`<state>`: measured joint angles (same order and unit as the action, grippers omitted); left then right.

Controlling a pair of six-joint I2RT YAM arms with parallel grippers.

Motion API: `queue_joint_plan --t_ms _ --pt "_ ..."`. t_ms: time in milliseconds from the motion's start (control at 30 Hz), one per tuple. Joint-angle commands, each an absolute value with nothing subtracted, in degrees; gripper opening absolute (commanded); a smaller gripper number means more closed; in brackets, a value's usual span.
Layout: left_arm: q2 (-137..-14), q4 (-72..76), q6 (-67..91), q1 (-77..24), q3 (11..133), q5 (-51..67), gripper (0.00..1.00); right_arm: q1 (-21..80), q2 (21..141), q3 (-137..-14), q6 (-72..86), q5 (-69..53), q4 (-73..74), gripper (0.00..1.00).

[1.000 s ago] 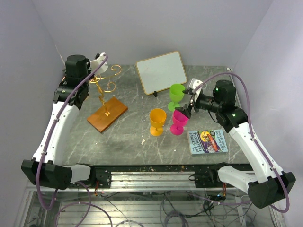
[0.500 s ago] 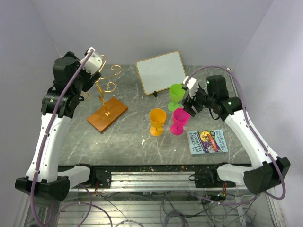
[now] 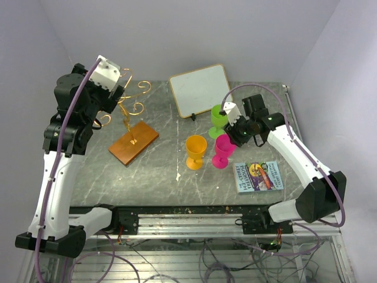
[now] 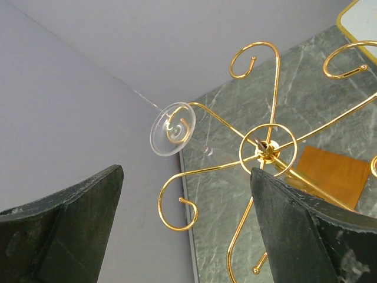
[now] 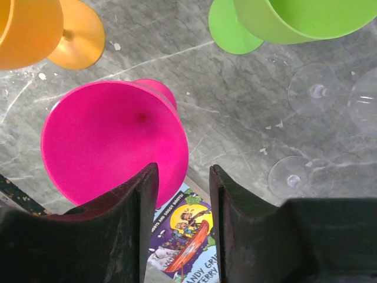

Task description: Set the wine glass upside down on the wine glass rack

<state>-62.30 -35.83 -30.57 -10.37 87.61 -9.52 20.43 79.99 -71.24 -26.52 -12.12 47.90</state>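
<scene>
In the left wrist view a clear wine glass [image 4: 171, 128] hangs upside down, its round foot resting on one curled arm of the gold wire wine glass rack [image 4: 263, 150]. My left gripper [image 4: 185, 171] is above the rack, wide open and holding nothing. From the top view the rack [image 3: 126, 109] stands on its brown wooden base [image 3: 134, 143], the left gripper [image 3: 118, 85] beside its top. My right gripper [image 5: 182, 174] hovers over the rim of a pink cup [image 5: 115, 138]; its jaws are a narrow gap apart with the rim between them.
An orange cup [image 3: 195, 148], the pink cup [image 3: 223, 147] and a green cup [image 3: 220, 117] stand mid-table. More clear glasses [image 5: 318, 89] sit right of them. A whiteboard [image 3: 201, 89] leans at the back. A picture book [image 3: 258, 175] lies front right.
My left gripper has opened wide and lifted up and back from the rack. My right arm has come down over the pink cup while its jaws narrowed.
</scene>
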Motion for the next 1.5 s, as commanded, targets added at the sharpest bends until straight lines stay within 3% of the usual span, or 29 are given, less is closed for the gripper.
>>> queue_joint_plan --t_ms 0,300,567,1067,1467 --pt "-61.5 -34.5 -28.7 -10.7 88.3 -6.2 1.0 21.0 80.5 -72.4 -24.5 -11.8 48.1 0.36" --pt "-60.7 -33.9 -27.5 -10.7 88.1 -5.0 1.0 20.9 81.2 -71.6 -23.9 -13.4 47.3 0.26" --pt "-60.4 -33.1 -24.0 -10.7 88.2 -3.6 1.0 20.4 78.5 -74.1 -24.0 -11.1 47.3 0.0" --pt "-58.9 -30.4 -4.5 -8.2 88.1 13.0 0.98 8.5 68.0 -90.3 -29.7 -33.0 50.0 0.0" --pt "-63.7 -26.2 10.6 -11.5 89.3 26.4 0.95 9.7 69.2 -97.1 -10.0 -45.2 24.6 0.0"
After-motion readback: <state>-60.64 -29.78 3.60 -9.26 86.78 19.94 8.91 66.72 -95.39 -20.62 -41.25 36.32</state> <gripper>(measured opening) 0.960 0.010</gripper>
